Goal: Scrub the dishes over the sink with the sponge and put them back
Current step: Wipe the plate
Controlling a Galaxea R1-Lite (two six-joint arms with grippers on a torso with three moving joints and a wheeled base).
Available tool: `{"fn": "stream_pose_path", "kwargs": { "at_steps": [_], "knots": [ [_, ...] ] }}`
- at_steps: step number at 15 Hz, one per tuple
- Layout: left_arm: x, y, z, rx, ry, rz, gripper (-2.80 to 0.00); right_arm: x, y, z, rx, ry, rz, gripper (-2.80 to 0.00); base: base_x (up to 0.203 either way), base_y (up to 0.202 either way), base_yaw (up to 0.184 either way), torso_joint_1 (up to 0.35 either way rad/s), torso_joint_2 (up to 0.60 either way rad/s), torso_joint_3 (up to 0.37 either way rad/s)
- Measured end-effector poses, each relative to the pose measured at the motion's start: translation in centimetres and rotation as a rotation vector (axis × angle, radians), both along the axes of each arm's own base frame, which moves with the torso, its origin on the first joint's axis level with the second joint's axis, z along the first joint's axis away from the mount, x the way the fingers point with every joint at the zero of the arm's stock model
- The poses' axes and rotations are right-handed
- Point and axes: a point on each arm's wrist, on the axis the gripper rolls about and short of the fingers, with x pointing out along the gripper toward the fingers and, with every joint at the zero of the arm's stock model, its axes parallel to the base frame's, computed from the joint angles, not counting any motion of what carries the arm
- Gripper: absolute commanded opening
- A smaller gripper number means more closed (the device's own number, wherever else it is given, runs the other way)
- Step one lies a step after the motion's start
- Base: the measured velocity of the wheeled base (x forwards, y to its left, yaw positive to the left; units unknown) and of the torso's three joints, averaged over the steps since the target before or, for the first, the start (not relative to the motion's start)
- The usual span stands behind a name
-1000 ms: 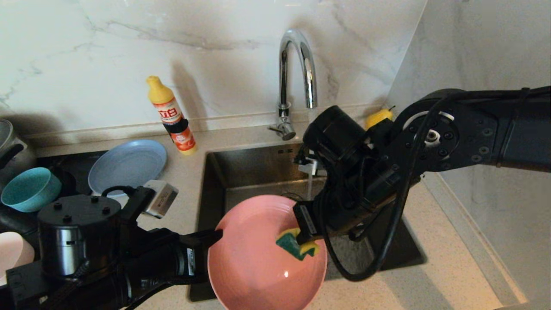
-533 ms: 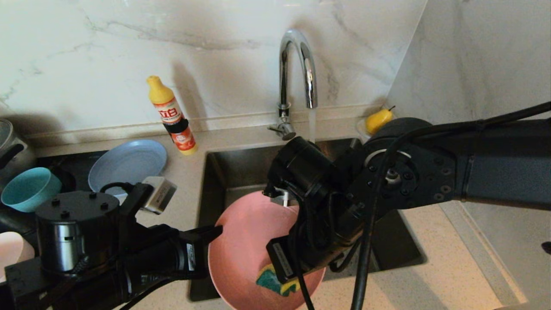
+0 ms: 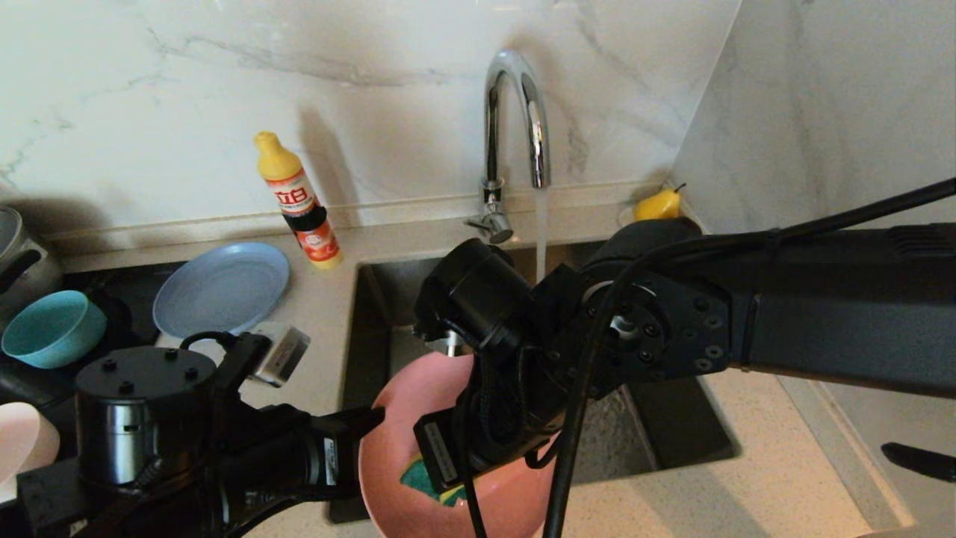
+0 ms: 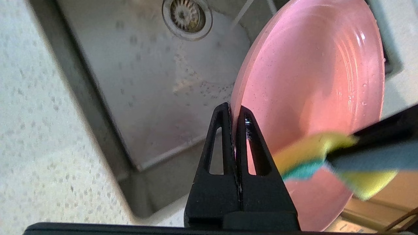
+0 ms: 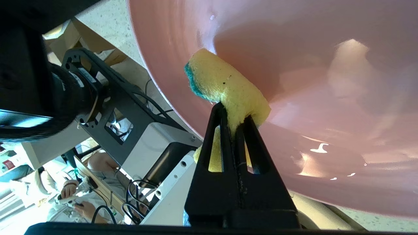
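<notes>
You had a smooth pink plate [image 4: 313, 81], wet and faintly glossy. The sponge [image 5: 225, 88] was soft yellow foam with a rough green side. The sink [image 4: 137, 81] was brushed steel, dull and beaded with water; the faucet [image 3: 515, 119] was mirror-bright chrome. The counter [image 3: 754, 478] looked like speckled stone, the wall [image 3: 224, 90] polished marble. The fingers [image 4: 225, 143] were matt black plastic.

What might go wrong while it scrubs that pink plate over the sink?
The left end effector pinches only the pink plate's rim, so scrubbing pressure may twist it loose into the sink. The sponge is held by a narrow pinch in the right end effector and might slip out.
</notes>
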Motion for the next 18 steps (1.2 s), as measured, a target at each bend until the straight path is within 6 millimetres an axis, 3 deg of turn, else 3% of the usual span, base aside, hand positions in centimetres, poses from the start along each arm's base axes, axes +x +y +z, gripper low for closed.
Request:
{"fn": "stream_pose_path", "kwargs": {
  "at_steps": [7, 13, 18],
  "knots": [
    [-0.6, 0.4, -0.2, 0.001, 0.004, 0.004, -2.80, 1.3, -3.2, 2.4, 0.020, -0.051, -0.096, -2.80, 0.000, 0.000, 0.000, 0.000, 0.00, 0.000],
    [-0.2, 0.3, 0.4, -0.037, 0.005, 0.026, -2.80, -2.1, -7.0, 5.9, 0.050, -0.088, -0.104, -2.80, 0.000, 0.000, 0.000, 0.000, 0.00, 0.000],
    [3.2, -1.7, 1.0, -0.014, 0.025, 0.105, -2.80, -5.3, -13.9, 11.9, 0.190, -0.224, -0.171, -2.80, 0.000, 0.000, 0.000, 0.000, 0.00, 0.000]
  ]
}}
